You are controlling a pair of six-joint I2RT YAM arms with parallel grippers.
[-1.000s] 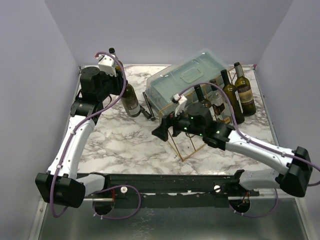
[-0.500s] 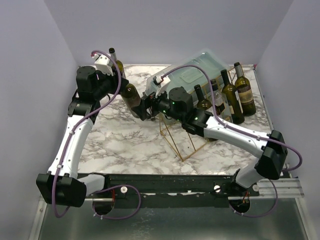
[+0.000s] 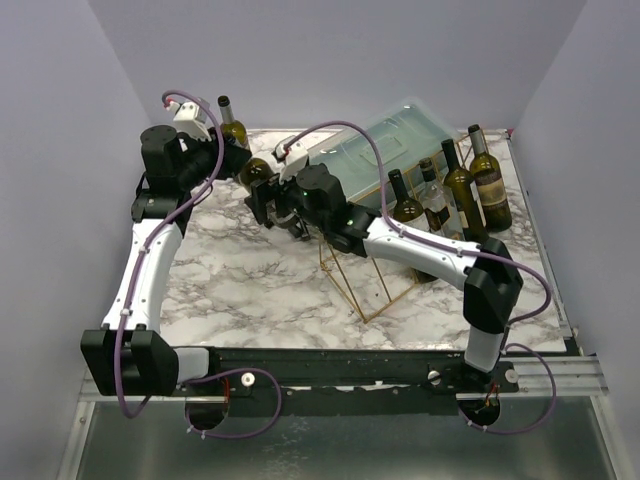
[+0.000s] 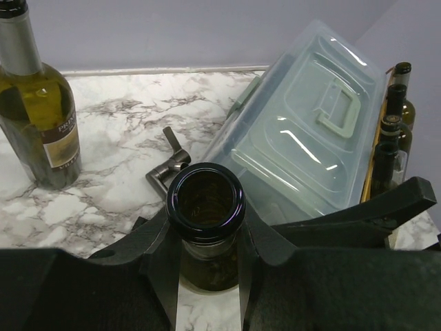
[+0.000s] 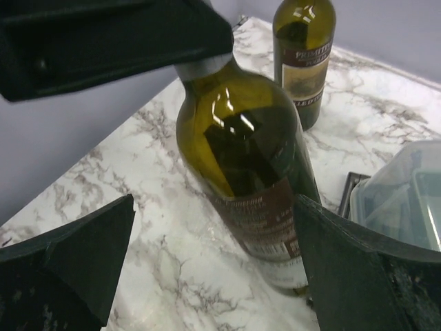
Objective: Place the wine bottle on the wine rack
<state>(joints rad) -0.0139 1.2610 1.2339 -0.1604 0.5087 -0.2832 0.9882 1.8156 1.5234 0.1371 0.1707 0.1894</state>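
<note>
Green wine bottle (image 5: 241,158) is being held by the neck in the clamped left gripper (image 4: 207,262), not yet on the wine rack (image 3: 383,285). Right gripper (image 5: 213,207) is just short of its body, jaws wide, gripping nothing.

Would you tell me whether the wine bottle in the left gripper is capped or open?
Open: the left wrist view looks into the uncapped mouth of the wine bottle, clamped in the left gripper.
</note>
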